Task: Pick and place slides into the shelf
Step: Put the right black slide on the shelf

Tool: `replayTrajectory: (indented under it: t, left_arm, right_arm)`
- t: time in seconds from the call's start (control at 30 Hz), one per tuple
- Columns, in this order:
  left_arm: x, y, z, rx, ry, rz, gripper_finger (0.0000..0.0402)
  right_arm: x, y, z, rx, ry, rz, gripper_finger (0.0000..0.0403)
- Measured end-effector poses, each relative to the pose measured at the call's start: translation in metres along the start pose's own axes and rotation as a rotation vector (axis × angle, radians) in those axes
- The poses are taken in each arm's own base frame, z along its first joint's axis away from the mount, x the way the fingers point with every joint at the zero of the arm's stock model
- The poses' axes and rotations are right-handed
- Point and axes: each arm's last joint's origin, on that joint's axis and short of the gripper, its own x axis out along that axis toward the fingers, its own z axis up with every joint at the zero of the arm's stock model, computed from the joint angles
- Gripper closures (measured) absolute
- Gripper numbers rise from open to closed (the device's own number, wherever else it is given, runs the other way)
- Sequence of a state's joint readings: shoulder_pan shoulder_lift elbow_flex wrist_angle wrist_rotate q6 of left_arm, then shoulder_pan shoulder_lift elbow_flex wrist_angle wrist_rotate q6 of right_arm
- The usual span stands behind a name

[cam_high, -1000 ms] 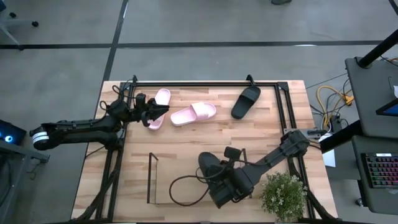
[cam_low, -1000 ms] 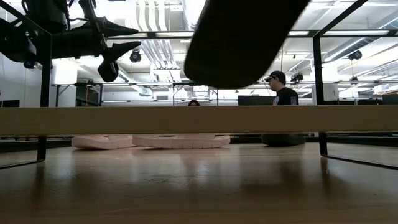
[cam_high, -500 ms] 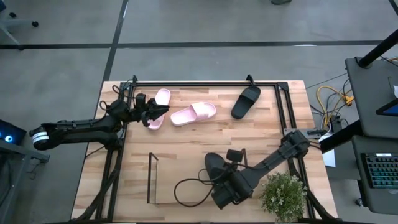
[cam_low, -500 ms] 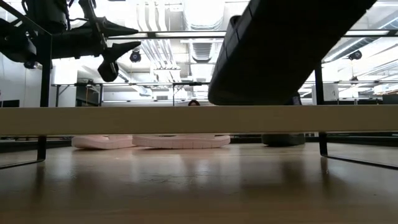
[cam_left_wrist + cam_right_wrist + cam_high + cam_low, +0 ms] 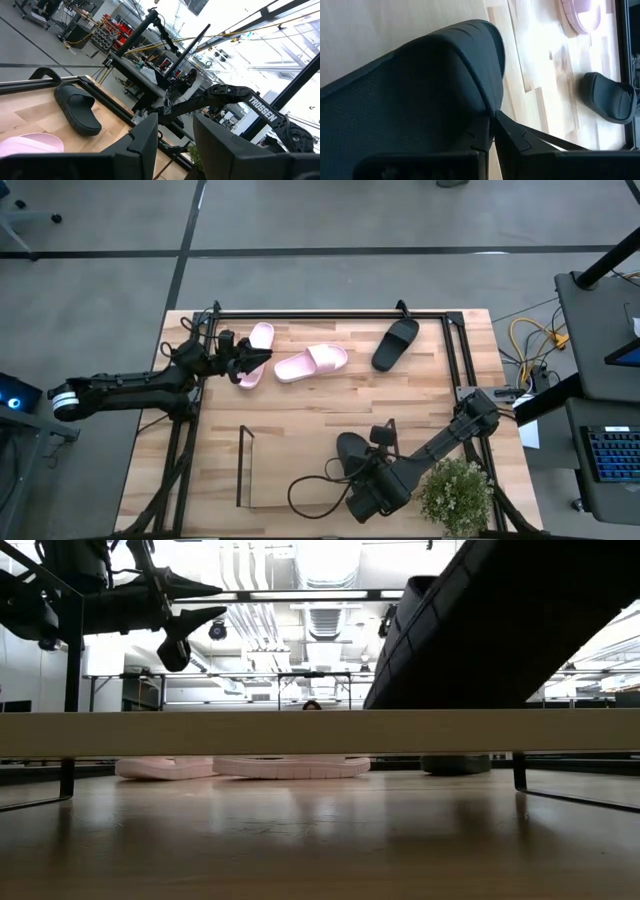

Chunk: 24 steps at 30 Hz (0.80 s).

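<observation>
My right gripper [image 5: 363,477] is near the table's near edge, shut on a black slide [image 5: 350,451] that fills the upper right of the low view [image 5: 500,620]. The shelf's wire end frame [image 5: 243,467] stands to its left. My left gripper [image 5: 262,357] is open and hovers over one pink slide [image 5: 252,350], which lies flat near the far-left corner. The second pink slide [image 5: 312,362] and the other black slide [image 5: 396,343] lie sole-down along the far side. My right gripper pinches a thin edge of the black slide [image 5: 493,114] between its two fingers [image 5: 481,134]. Which part of the slide that edge belongs to, I cannot tell. The slide is lifted clear of the table and tilted, its ribbed sole [image 5: 440,610] showing from below.
A black metal frame [image 5: 330,313] edges the table. A potted plant [image 5: 455,495] stands at the near-right corner beside my right arm. My right arm's curved black cable loops over the shelf. A pale bar [image 5: 320,732] crosses the low view. Bare wood lies mid-table.
My right gripper has carried the black slide a little toward the table's right and near edges. In the low view the slide has moved to the right and looms larger. My left arm has kept still.
</observation>
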<state>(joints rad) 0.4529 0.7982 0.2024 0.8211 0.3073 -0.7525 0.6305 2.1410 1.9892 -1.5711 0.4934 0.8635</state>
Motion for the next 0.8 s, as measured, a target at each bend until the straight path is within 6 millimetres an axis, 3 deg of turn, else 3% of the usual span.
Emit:
replayTrajectory:
  t: [0.8]
  left_arm:
    - [0.0, 0.0, 0.0, 0.0, 0.0, 0.0, 0.0292]
  right_arm:
    - [0.015, -0.003, -0.016, -0.018, 0.048, -0.056, 0.0395]
